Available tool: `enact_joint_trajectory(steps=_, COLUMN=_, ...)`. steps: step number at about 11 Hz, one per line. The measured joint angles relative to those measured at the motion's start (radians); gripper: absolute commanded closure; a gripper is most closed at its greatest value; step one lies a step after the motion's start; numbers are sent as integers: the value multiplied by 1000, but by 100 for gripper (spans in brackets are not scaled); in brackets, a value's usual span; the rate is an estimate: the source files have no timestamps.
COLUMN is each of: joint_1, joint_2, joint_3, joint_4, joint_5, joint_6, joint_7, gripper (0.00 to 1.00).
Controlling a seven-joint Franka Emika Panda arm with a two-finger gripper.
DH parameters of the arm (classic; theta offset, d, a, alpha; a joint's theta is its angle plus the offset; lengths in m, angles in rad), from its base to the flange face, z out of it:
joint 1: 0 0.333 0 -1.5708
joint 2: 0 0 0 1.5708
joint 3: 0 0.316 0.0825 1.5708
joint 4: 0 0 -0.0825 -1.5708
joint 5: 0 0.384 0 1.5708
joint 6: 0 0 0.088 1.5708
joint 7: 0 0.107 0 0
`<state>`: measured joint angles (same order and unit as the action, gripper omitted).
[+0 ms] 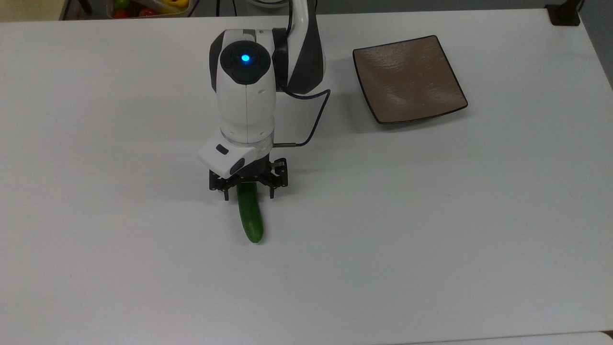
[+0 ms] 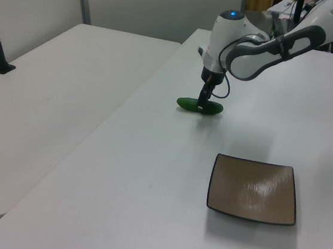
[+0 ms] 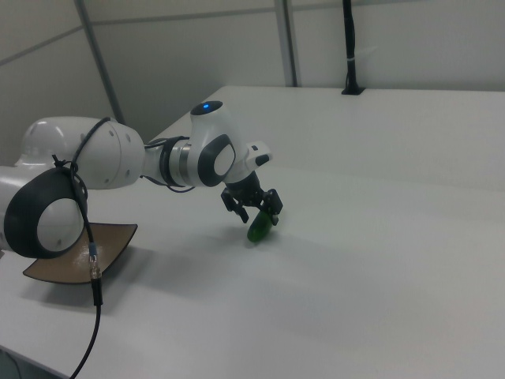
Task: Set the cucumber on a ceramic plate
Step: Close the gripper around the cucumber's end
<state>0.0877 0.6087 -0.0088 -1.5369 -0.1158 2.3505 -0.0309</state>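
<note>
Claw [image 1: 248, 195] points down, spread fingers straddling the cucumber [image 1: 251, 218].

White arm [image 1: 246, 91] reaching out low and near-horizontal, blue status light lit on the wrist housing, wrist bent downward, black two-finger gripper [image 1: 248, 191] [image 2: 203, 106] [image 3: 254, 212] pointing down at table level, fingers [image 1: 225, 190] spread apart, dark cable looping off the wrist
</note>
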Motion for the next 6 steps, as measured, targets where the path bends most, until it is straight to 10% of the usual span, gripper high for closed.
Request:
enact_joint_trajectory(steps=2, joint_1=-2, joint_2=3, joint_3=0, joint_4=0, joint_5=-26, joint_6=0, joint_7=-1, gripper=85)
enact_joint_trajectory(steps=6, joint_1=-5, joint_2=-8, joint_3=0, joint_4=11, joint_5=-28, joint_6=0, joint_7=-2, gripper=90)
